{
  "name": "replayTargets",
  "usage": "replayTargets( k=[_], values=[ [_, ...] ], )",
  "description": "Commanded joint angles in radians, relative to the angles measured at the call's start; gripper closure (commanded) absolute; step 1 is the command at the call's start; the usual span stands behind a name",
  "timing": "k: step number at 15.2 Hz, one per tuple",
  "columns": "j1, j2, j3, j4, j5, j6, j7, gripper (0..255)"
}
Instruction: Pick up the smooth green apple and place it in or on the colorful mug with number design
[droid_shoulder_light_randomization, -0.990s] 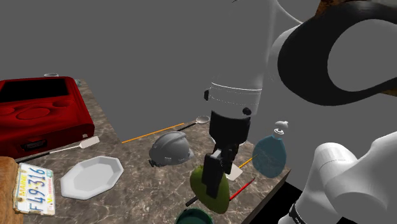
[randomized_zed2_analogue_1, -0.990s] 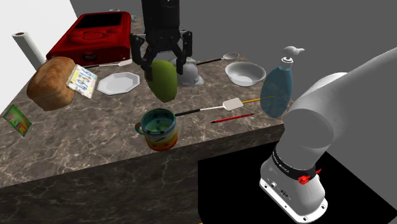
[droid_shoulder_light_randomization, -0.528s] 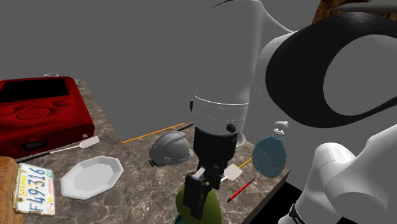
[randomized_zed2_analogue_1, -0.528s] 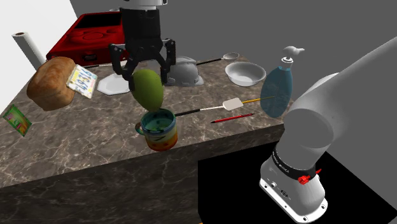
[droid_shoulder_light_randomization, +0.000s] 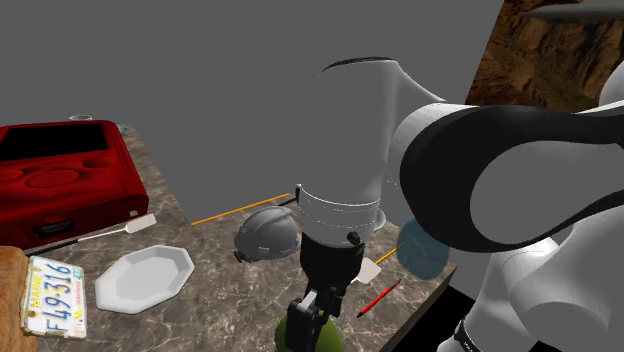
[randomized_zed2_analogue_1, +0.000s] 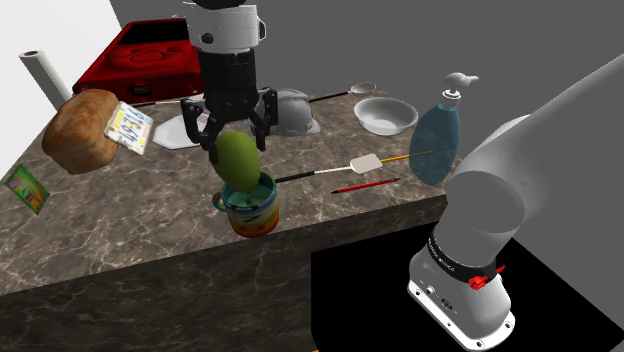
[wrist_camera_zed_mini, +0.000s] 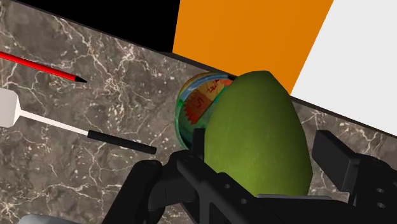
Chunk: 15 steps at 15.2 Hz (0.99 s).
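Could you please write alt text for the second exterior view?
The black claw holds a green apple right over the mouth of a colourful mug near the front edge of the marbled counter; a white plate, grey helmet and red case lie behind.

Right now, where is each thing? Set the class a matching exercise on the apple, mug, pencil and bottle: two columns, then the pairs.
1 apple
2 mug
3 pencil
4 bottle

a right below the apple
b beside the bowl
c clasped by the fingers
d lying next to the spatula

Pairs: 1c, 2a, 3d, 4b
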Motion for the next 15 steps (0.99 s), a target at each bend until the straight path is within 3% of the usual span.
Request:
replayTargets(
  k=[1,4,12,13,15],
  values=[
    [0.001,0.007,0.008,-0.023,0.005,0.031,-0.003,255],
    [0.002,0.022,0.020,-0.054,0.011,0.076,-0.009,255],
    [0.002,0.022,0.020,-0.054,0.011,0.076,-0.009,255],
    [0.002,0.022,0.020,-0.054,0.011,0.076,-0.009,0],
    [0.002,0.022,0.020,-0.054,0.011,0.076,-0.009,0]
  ],
)
